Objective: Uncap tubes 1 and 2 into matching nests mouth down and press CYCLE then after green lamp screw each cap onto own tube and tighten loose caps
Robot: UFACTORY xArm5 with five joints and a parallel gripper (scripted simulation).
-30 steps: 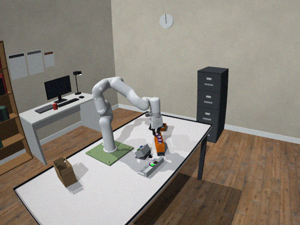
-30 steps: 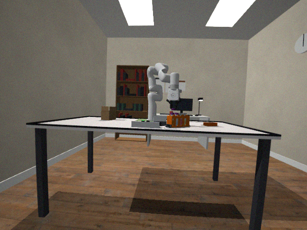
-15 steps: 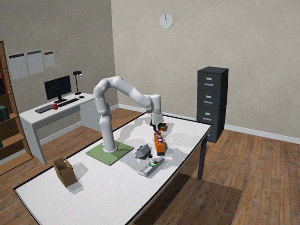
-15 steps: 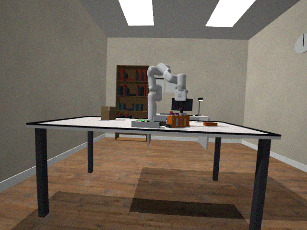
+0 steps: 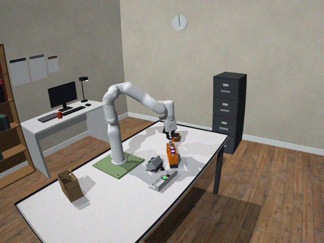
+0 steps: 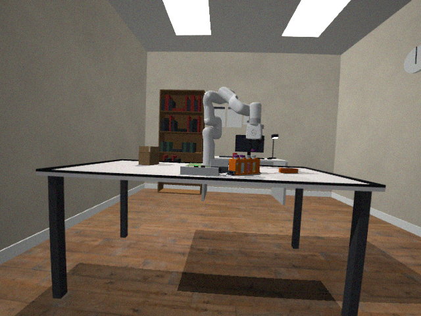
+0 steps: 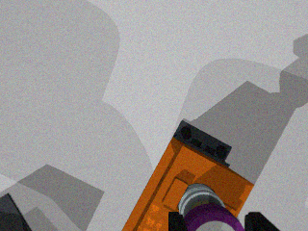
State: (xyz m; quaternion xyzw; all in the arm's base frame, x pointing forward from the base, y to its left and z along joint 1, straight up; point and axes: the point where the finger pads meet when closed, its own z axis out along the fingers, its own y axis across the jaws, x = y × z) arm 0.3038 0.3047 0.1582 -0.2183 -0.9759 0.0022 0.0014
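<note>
My gripper (image 5: 170,136) (image 6: 252,149) (image 7: 217,224) is shut on a purple cap (image 5: 170,137) (image 7: 211,218). It holds the cap just above the far end of the orange decapping station (image 5: 172,157) (image 6: 243,166) (image 7: 192,175). In the wrist view an open tube (image 7: 196,195) with a grey threaded neck stands right under the cap, at the end of the station. The cap's number is hidden. Other tubes in the station carry purple caps (image 5: 172,150). The grey cap tray (image 5: 159,184) (image 6: 198,170) lies nearer the front edge, and its green lamp (image 5: 164,177) is lit. The grey key housing (image 5: 154,163) stands beside the station.
A small orange tray (image 5: 176,137) (image 6: 288,170) lies on the table just beyond the station's far end. A cardboard box (image 5: 70,185) (image 6: 148,155) stands at the near left. The arm's green base plate (image 5: 104,164) lies left of the key housing.
</note>
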